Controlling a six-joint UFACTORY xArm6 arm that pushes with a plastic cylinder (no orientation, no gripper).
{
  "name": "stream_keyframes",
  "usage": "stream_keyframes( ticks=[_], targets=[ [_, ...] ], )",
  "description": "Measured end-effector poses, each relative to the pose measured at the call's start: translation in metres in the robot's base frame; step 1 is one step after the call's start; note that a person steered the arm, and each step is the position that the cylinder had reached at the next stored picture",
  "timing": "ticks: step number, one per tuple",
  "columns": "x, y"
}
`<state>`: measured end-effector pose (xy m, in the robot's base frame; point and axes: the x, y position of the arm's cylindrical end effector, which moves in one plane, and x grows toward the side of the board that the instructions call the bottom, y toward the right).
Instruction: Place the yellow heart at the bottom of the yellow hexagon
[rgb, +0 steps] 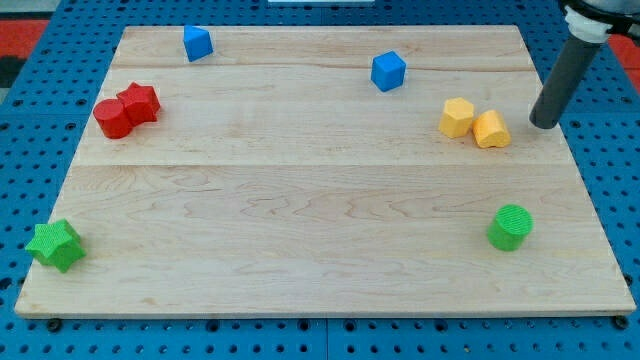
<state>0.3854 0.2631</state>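
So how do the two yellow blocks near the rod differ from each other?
The yellow hexagon sits to the view's left with a flat, angular top; the yellow heart sits to its right, slightly lower in view, more rounded, and closer to my tip. The heart looks slightly more orange. Both are yellow, similar in size, and touching or nearly so.

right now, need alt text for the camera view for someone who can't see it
My tip sits just right of the yellow heart, which touches the yellow hexagon on a wooden board. Two blue blocks lie near the top, two red blocks touch at the left, a green star is bottom left, and a green cylinder is bottom right.
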Motion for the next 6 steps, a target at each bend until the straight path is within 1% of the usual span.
stream_keyframes(
  ticks=[3, 4, 6],
  targets=[
    [0.005, -0.078],
    [0.008, -0.081],
    [0.034, -0.089]
  ],
)
